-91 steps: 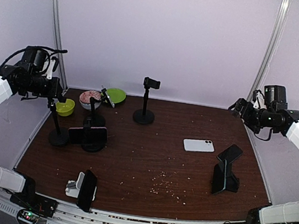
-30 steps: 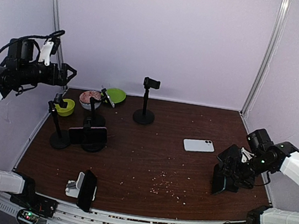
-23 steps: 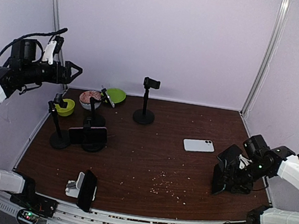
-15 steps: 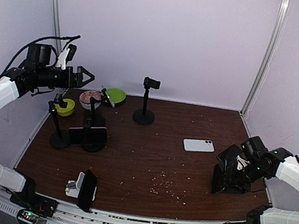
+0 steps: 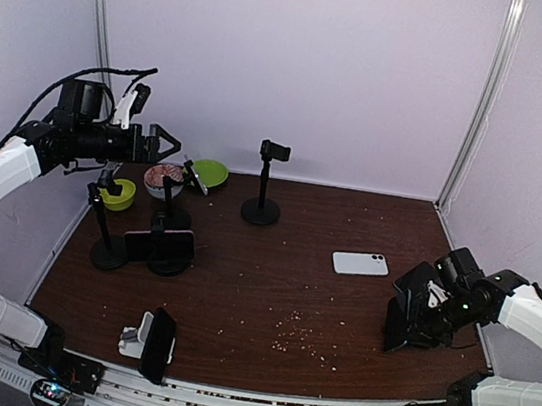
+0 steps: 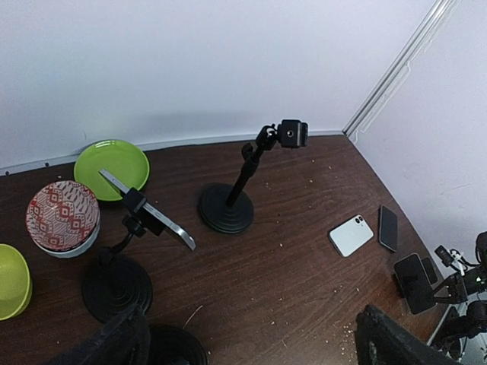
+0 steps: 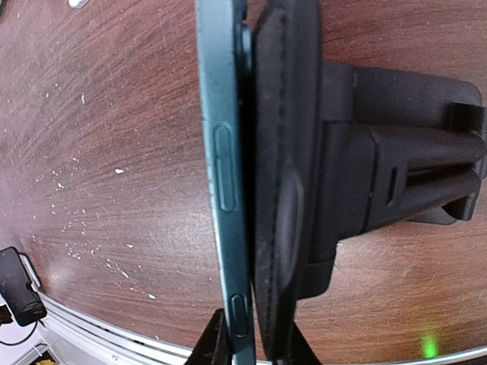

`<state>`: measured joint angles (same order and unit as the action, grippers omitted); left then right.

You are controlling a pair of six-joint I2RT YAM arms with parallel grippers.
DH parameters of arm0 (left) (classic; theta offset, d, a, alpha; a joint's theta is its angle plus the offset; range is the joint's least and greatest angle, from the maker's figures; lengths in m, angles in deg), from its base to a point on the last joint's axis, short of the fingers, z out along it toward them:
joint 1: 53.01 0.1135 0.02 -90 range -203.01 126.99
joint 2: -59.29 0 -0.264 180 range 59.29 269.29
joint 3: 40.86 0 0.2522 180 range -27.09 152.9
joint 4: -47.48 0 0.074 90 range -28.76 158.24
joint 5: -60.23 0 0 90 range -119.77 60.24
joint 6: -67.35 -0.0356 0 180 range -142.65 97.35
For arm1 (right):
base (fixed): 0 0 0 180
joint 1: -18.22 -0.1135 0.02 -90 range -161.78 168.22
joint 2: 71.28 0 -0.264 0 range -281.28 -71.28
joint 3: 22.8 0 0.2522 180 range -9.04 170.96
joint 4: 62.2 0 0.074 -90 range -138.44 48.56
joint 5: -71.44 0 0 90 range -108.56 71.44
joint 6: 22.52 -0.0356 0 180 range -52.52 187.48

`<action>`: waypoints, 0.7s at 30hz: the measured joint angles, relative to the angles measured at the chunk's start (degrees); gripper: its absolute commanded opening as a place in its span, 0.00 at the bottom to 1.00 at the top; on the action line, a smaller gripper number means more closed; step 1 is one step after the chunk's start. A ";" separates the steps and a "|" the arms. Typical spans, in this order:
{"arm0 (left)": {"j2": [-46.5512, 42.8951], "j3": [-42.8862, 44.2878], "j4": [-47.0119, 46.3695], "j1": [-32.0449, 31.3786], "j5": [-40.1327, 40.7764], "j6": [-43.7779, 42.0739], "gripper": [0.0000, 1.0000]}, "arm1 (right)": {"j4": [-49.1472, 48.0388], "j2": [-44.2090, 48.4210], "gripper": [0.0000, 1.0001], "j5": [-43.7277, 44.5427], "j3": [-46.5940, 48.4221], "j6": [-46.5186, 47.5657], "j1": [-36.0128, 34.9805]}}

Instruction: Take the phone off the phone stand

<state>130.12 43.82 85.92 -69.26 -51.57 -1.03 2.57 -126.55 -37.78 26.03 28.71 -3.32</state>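
A dark teal phone (image 5: 417,277) leans on a black phone stand (image 5: 405,328) at the right of the table. In the right wrist view the phone (image 7: 228,152) shows edge-on against the stand's black back plate (image 7: 285,152). My right gripper (image 5: 436,302) is at the phone's front end. Its fingers (image 7: 215,342) press in from both sides, one on the phone's face and one behind the black plate, so the right gripper (image 7: 255,348) is shut on the phone. My left gripper (image 5: 158,142) hangs open in the air over the far-left bowls, holding nothing.
A white phone (image 5: 360,264) lies flat near the stand. At the left are several more stands with phones (image 5: 157,245), a tall empty stand (image 5: 262,202), a green plate (image 5: 210,172), a patterned bowl (image 5: 163,180) and a green bowl (image 5: 119,194). Another stand with a phone (image 5: 158,344) sits near the front edge.
My right arm came down to the stand and its jaws closed round the phone. My left arm swung rightward over the bowls, its jaws opening.
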 measured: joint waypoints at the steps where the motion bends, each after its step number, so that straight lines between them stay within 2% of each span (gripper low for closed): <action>1: -0.02 0.00 0.00 0.00 0.07 -0.11 0.96 | -0.02 0.00 0.15 0.11 0.00 0.07 0.00; 4: -0.11 0.02 0.00 -0.07 0.66 -0.57 0.97 | -0.55 0.00 0.07 0.24 -0.15 0.15 -0.13; 9: -0.92 0.02 0.04 -0.11 1.77 -1.44 0.97 | -1.40 0.15 0.00 -0.07 -0.17 0.50 -0.48; 15: -1.62 0.02 0.15 -0.11 2.62 -2.29 0.97 | -0.83 0.70 0.00 -0.90 0.63 1.25 -0.61; 21: -2.49 0.02 1.07 -0.11 3.82 -3.26 0.97 | 0.22 1.31 0.00 -2.54 5.75 1.84 -0.74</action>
<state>127.63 43.84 87.00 -69.37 -47.74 -4.28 2.78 -125.24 -40.32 31.78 30.55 -4.06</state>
